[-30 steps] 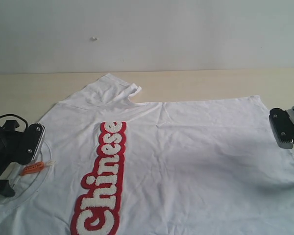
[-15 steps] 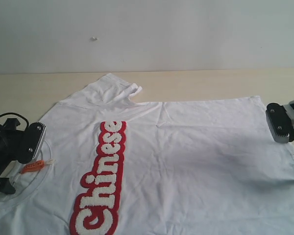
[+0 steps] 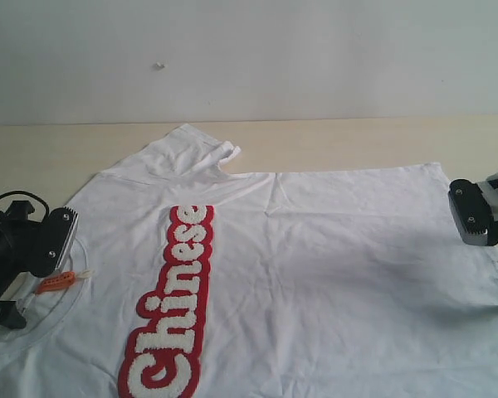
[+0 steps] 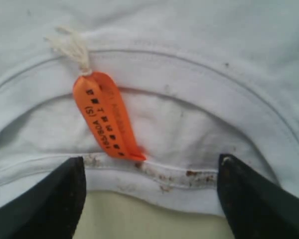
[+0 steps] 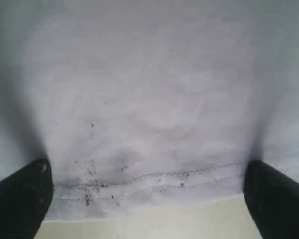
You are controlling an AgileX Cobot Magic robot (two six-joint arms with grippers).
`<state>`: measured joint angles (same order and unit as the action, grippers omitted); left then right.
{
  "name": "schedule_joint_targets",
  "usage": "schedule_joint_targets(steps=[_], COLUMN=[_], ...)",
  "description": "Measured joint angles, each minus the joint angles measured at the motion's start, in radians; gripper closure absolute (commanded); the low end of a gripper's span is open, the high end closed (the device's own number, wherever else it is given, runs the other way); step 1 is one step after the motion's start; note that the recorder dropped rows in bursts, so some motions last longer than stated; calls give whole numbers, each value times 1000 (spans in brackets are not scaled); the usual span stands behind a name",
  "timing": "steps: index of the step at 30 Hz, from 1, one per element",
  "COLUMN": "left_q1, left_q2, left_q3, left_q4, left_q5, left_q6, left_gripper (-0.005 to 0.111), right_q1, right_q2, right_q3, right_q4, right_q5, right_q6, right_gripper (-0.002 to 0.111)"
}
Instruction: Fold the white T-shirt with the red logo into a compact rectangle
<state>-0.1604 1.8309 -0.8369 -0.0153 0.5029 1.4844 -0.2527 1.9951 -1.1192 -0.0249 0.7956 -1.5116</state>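
Note:
The white T-shirt (image 3: pixel 315 265) lies spread flat on the table, with the red logo (image 3: pixel 176 307) running across its chest. My left gripper (image 3: pixel 33 278) is at the neck end, open, its jaws straddling the ribbed collar (image 4: pixel 179 174) beside the orange neck tag (image 4: pixel 107 117). In the left wrist view the gripper (image 4: pixel 150 167) holds nothing. My right gripper (image 3: pixel 490 257) is at the opposite end, open over the stitched hem (image 5: pixel 154 184). In the right wrist view the gripper (image 5: pixel 147 169) has its fingers wide apart on either side of the hem, and the cloth is not pinched.
The beige table (image 3: pixel 357 141) shows beyond the shirt, up to a pale wall (image 3: pixel 315 58). One sleeve (image 3: pixel 191 149) points toward the wall. Bare table (image 5: pixel 164 224) also shows just past the hem and under the collar (image 4: pixel 139 219).
The right gripper has shifted a little left onto the hem, and its lower finger has come into view. The left gripper has stayed still at the collar. The shirt has not moved.

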Motion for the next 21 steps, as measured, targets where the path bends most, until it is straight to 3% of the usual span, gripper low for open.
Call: schedule_joint_targets(steps=[17,21], left_q1=[0,0], left_q2=[14,-9], left_q3=[-10,-8], left_q4=[0,-45], left_q5=[15,-52], left_q6=[0,-63], left_gripper=[36,35], right_q1=[0,0], right_q2=[0,0], right_q3=[0,0], right_q4=[10,11], right_q5=[-2,-4], right_q6=[0,0], right_gripper=[3,3])
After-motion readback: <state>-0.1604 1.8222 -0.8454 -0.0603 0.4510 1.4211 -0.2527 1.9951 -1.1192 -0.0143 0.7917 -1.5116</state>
